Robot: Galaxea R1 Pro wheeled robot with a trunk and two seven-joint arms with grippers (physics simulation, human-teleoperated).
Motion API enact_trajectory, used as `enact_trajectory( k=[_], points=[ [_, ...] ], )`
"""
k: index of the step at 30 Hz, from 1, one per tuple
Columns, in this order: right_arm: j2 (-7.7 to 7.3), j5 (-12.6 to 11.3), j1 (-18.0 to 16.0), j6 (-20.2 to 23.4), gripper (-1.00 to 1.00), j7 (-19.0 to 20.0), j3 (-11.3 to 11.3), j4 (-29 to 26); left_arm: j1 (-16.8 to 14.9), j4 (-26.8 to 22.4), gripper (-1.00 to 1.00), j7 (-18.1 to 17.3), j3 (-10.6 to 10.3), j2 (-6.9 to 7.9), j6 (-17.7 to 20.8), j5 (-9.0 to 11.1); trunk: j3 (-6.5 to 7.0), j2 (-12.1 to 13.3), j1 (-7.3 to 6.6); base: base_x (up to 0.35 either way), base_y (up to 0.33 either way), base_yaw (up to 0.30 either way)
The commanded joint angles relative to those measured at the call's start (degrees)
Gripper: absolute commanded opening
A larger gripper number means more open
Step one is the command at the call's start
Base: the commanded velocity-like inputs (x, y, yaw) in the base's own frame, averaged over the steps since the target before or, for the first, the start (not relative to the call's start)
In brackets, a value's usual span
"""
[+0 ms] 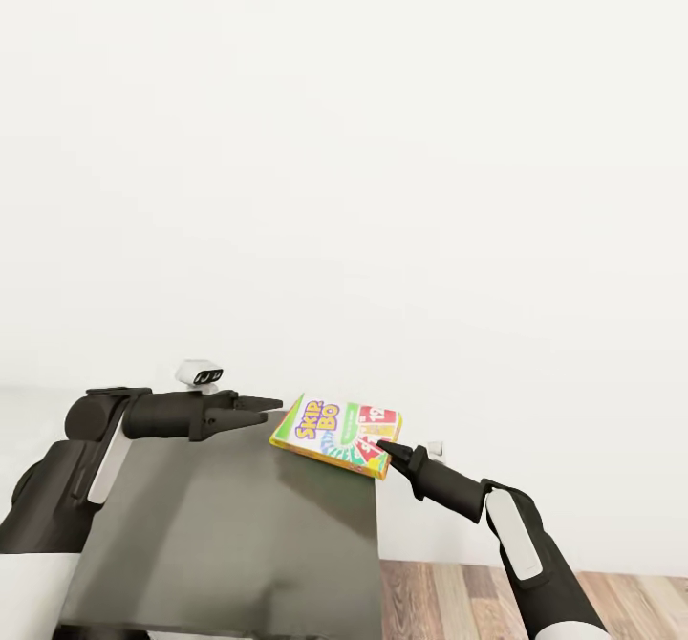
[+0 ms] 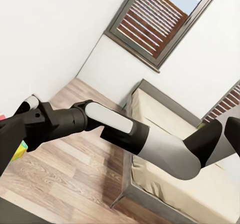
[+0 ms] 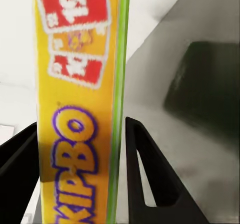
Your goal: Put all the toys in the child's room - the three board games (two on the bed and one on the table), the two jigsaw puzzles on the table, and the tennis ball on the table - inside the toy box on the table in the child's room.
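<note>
Skip-Bo board game [image 1: 336, 436], with its yellow lid, green edges and red number cards, hangs in your right pincer [image 1: 384, 447], gripped at the box's near right corner. You hold it tilted above the far edge of the dark grey bench [image 1: 229, 535], close to the plain white wall [image 1: 344, 143]. From the right wrist camera you see the box edge-on [image 3: 80, 108], its yellow face and green rim running straight between the two black fingers [image 3: 142, 174], which press against it from both sides.

Your left pincer [image 1: 272, 404] points toward the box's left edge, just beside it, apart from it as far as the head camera shows. Its fingertips stand wide apart there.

From the left wrist camera you look past your right arm [image 2: 125, 134], black and white, to a wooden floor [image 2: 65, 169], the bed [image 2: 165, 129] with its beige mattress and grey frame, and a window with brown slats [image 2: 150, 21]. A sliver of the yellow and green box [image 2: 21, 150] shows at that arm's tip.
</note>
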Motion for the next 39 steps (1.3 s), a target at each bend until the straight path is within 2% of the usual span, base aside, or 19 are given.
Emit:
enact_trajectory(
  k=[1, 10, 17, 24, 30, 39],
  points=[
    [0.07, 0.2, 0.0, 0.4, -1.0, 0.3, -0.2, 0.0, 0.0, 0.0, 1.0, -0.2, 0.0, 0.0, 0.6, 0.0, 0.12, 0.4, -0.25, -0.151, 0.0, 0.0],
    [-0.41, 0.0, 0.0, 0.4, -1.0, 0.3, -0.3, 0.0, 0.0, 0.0, 1.0, -0.2, -0.1, -0.07, 0.6, -0.1, 1.74, 4.0, -2.23, -0.137, 0.02, 0.0],
    [-0.1, 0.0, 0.0, 0.3, -1.0, 0.2, -0.3, 0.0, 0.0, 0.1, 1.0, -0.2, -0.1, -0.07, 0.6, -0.1, 3.0, 6.8, -3.77, -0.203, 0.039, 0.0],
    [-0.98, 0.2, -0.1, 0.3, -1.0, 0.4, -0.7, 0.0, 0.0, 0.1, 1.0, -0.2, 0.0, -0.06, 0.6, -0.1, 4.25, 9.6, -5.31, -0.023, 0.002, 0.0],
    [-0.22, 0.3, 0.0, 0.2, -1.0, 0.3, -0.7, 0.0, 0.0, 0.1, 1.0, -0.2, 0.1, 0.11, 0.6, -0.1, 5.33, 12.0, -6.62, -0.001, 0.0, 0.0],
    [-0.37, 0.1, 0.0, 0.1, -1.0, 0.4, -0.7, 0.0, -0.1, 0.2, 1.0, -0.2, 0.2, 0.16, 0.6, -0.2, 6.95, 15.6, -8.6, 0.0, 0.0, 0.0]
  ],
)
